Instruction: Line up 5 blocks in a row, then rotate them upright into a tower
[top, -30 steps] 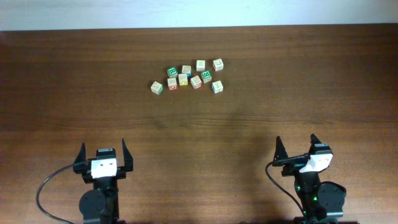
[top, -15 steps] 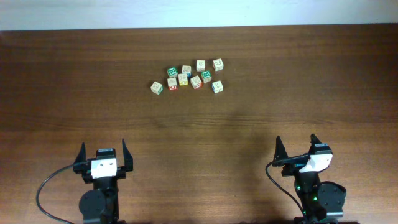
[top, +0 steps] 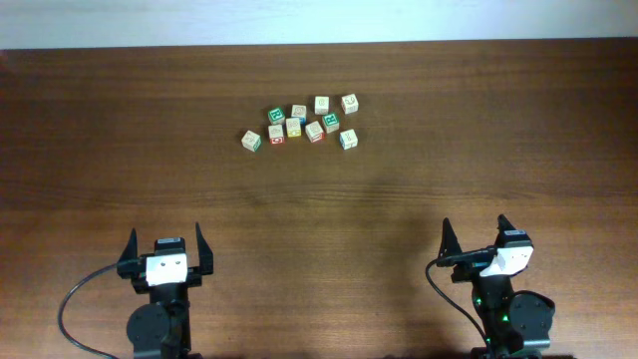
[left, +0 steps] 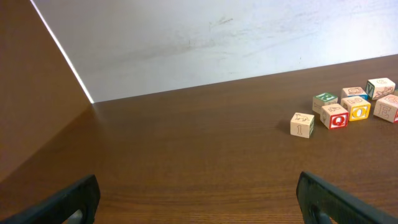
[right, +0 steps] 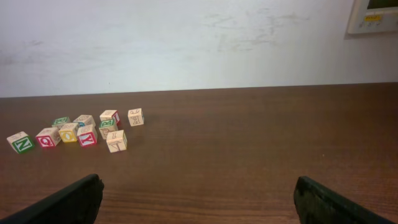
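The left gripper [top: 164,235] and the right gripper [top: 475,225] are held wide open, with nothing gripped, at the near edge. The small pale wooden alphabet blocks with coloured printed faces [top: 294,127] are clustered well apart from both, toward the far side of the dark brown wooden surface [top: 419,170].

Both arms low in frame
The left gripper [top: 164,233] sat lower left, the right gripper [top: 476,224] lower right, jaws wide apart.

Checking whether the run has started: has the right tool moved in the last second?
No. In the overhead view the right tool sits at the same spot relative to the blocks.
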Controlling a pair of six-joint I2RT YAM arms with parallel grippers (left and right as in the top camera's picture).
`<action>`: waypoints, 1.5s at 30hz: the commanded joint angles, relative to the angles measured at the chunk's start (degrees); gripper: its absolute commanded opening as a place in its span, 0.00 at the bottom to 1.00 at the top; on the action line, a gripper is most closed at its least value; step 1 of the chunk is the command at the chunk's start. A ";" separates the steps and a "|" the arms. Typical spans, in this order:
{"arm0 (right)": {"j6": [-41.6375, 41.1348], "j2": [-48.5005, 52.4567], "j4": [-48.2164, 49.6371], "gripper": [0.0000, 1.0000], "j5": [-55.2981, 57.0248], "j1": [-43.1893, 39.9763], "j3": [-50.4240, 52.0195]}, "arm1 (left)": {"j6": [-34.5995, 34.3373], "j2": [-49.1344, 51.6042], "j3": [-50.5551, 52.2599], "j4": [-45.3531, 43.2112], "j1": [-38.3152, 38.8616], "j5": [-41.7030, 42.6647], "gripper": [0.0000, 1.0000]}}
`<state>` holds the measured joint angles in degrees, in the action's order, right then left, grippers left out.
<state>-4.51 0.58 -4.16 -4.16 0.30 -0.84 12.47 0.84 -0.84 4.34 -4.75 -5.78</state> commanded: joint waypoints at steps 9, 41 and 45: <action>-0.26 -0.37 0.09 0.98 0.28 -0.37 0.52 | 0.70 -0.55 0.35 0.00 -0.20 0.61 0.99; -0.24 0.22 3.17 0.98 -0.81 -0.37 -0.66 | 0.66 1.53 -6.93 4.98 -0.17 9.05 0.99; -0.22 1.64 3.13 0.98 -1.01 -0.37 -4.04 | 0.68 6.97 -14.01 9.20 -0.17 9.07 0.99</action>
<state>-4.49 1.15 -1.30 -4.43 0.30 -1.23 12.49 3.84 -8.54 12.23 -4.75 1.61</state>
